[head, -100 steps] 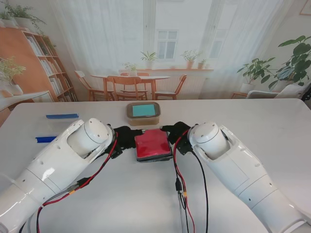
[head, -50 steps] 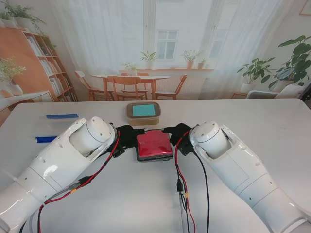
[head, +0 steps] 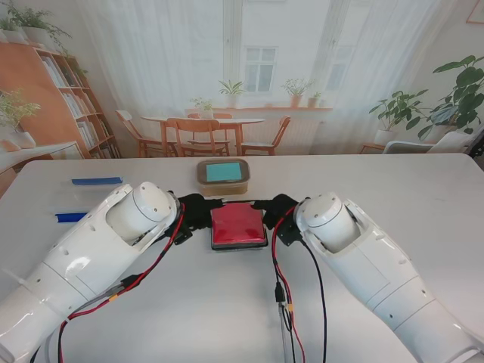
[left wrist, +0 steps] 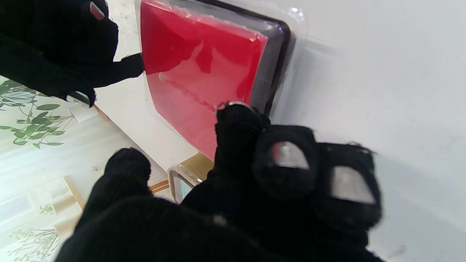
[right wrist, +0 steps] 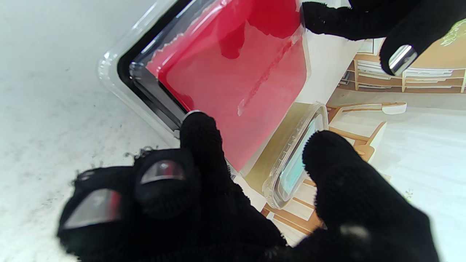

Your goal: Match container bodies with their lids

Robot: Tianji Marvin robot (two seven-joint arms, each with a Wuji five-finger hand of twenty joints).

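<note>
A red lid [head: 238,224] with a clear rim lies on a black container body [head: 239,245] in the middle of the table. My left hand [head: 193,213] holds the lid's left edge and my right hand [head: 278,212] holds its right edge. In the left wrist view a fingertip [left wrist: 238,120] presses on the red lid [left wrist: 196,69], and the black body [left wrist: 282,54] shows beyond it. In the right wrist view a fingertip [right wrist: 198,131] rests on the rim of the red lid [right wrist: 247,83]. Just behind stands a tan container with a teal lid [head: 223,175].
Two blue strips [head: 96,181] [head: 71,217] lie on the white table [head: 393,189] at the far left. Red and black cables hang from both forearms over the near part of the table.
The red lid was tilted and skewed over the black body; now it sits level and square on it, slightly farther from me. Both hands stayed nearly in place.
</note>
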